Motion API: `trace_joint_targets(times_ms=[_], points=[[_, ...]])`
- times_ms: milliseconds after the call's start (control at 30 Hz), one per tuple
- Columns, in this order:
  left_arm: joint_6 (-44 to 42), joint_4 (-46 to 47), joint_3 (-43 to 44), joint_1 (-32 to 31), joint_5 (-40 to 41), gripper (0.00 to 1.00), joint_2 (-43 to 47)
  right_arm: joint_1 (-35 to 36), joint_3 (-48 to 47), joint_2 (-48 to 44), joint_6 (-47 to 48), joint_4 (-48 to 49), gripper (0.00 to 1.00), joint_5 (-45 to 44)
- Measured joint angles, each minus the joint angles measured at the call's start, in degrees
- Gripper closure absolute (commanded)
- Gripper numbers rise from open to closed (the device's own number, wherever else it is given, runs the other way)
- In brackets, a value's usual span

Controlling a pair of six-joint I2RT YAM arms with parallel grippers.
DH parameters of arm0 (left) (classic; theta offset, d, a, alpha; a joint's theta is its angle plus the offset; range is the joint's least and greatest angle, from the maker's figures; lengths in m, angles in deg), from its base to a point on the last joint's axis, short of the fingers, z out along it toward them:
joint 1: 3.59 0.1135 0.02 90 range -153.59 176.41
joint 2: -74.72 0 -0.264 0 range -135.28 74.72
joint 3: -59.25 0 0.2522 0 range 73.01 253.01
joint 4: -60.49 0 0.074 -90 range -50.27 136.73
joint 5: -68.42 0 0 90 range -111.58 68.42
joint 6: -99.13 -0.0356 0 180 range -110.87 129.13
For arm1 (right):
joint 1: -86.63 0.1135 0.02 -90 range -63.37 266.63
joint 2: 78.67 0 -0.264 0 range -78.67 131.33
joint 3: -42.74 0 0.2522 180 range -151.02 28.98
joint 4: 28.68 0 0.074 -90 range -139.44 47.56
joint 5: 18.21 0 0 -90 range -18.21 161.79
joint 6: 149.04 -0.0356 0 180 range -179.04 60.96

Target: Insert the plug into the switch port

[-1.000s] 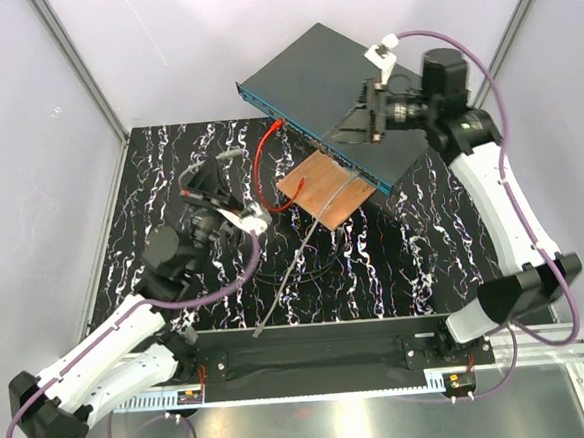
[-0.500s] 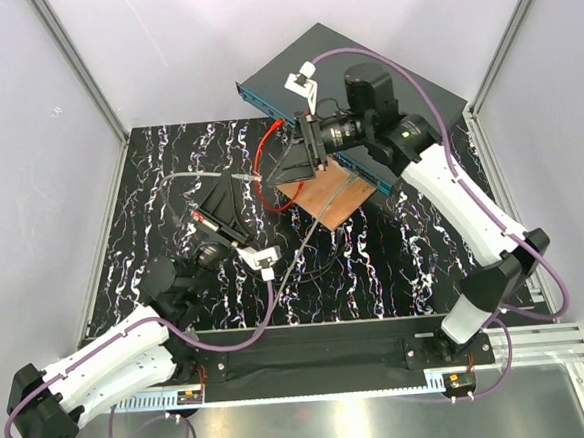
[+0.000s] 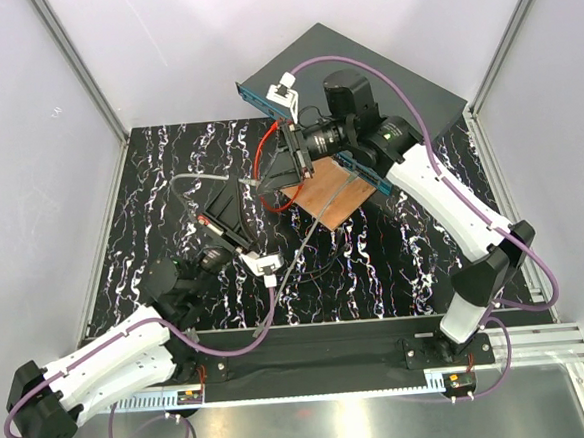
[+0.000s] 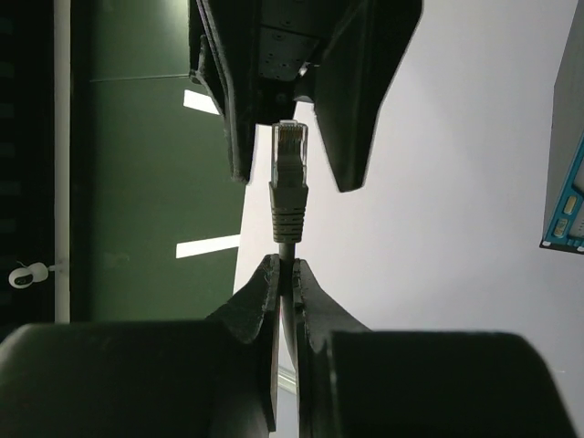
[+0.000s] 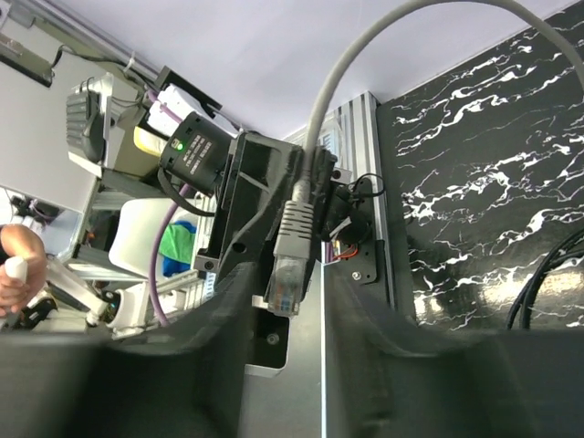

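Note:
The plug is a clear-tipped connector with a grey boot on a grey cable. My left gripper is shut on the cable just below the boot and holds the plug up above the table. My right gripper faces it, open. Its fingers stand on either side of the plug with a small gap on each side. The switch lies at the back. Its blue socket face shows at the right edge of the left wrist view.
A copper-brown square plate lies in front of the switch, and a red wire loops beside it. The rest of the grey cable trails over the black marbled table towards the near edge. Metal frame posts stand at the back corners.
My right arm has swung left from over the switch to the raised plug, and its jaws have narrowed around it. My left gripper lifted the plug end up and right.

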Motion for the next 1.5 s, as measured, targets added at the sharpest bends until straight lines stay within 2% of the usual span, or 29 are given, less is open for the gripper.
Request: trace_joint_targets(times_ms=[67, 100, 133, 200, 233, 267, 400, 500, 633, 833, 900, 1000, 1100, 1233, 1333, 1500], points=[[0.0, 0.0, 0.0, -0.1, 0.0, 1.0, 0.0, 0.4, 0.0, 0.0, 0.2, 0.0, 0.76, 0.1], [0.0, 0.0, 0.0, -0.1, 0.0, 1.0, 0.0, 0.5, 0.0, 0.0, 0.3, 0.0, 0.92, 0.1], [0.0, 0.1, 0.0, -0.1, 0.0, 0.95, -0.1, 0.6, 0.0, 0.1, 0.8, 0.0, 1.0, 0.0], [-0.1, 0.3, 0.0, -0.2, 0.1, 0.78, 0.0, 0.6, -0.1, 0.3, 1.0, -0.4, 1.0, 0.0], [0.3, 0.0, 0.0, -0.2, 0.2, 0.55, 0.0, 0.6, -0.2, 0.5, 1.6, -0.7, 1.0, -0.2], [0.3, -0.4, 0.0, -0.2, 0.2, 0.48, 0.2, 0.6, -0.3, 0.6, 2.1, -1.2, 1.0, -0.2], [6.6, -9.3, 1.0, -1.0, 1.1, 0.34, 3.6, 0.7, -1.4, 0.7, 6.0, -4.7, 1.0, -1.5], [16.9, -24.4, 7.3, -1.8, 1.8, 0.26, 8.0, 0.7, -4.0, 0.7, 10.6, -8.5, 1.0, -2.7], [35.7, -46.0, 21.4, -2.3, 0.8, 0.25, 11.3, 0.7, -7.6, 0.7, 17.2, -12.8, 1.0, -4.2], [65.3, -67.7, 39.7, -2.3, -0.7, 0.29, 8.3, 0.7, -9.0, 0.7, 25.9, -17.7, 1.0, -6.5], [74.0, -72.3, 43.9, -2.3, -2.6, 0.36, 6.2, 0.7, -9.0, 0.7, 29.2, -19.2, 1.0, -7.6], [82.4, -77.5, 47.4, -0.7, -6.1, 0.37, 4.0, 1.4, -8.2, 0.2, 34.4, -20.3, 1.0, -9.4], [89.2, -81.2, 51.5, 1.2, -10.8, 0.35, 1.2, 3.6, -5.5, -1.8, 40.4, -21.3, 1.0, -12.2], [95.3, -83.1, 53.7, 2.6, -16.5, 0.38, -1.4, 7.8, -0.7, -6.2, 48.0, -22.1, 1.0, -15.2], [97.8, -86.3, 55.7, 3.8, -19.8, 0.38, -4.0, 9.9, 2.3, -9.8, 52.4, -21.9, 1.0, -16.9], [98.4, -91.8, 63.9, 6.6, -27.1, 0.36, -12.3, 11.1, 8.0, -15.7, 57.4, -19.9, 1.0, -19.5]])
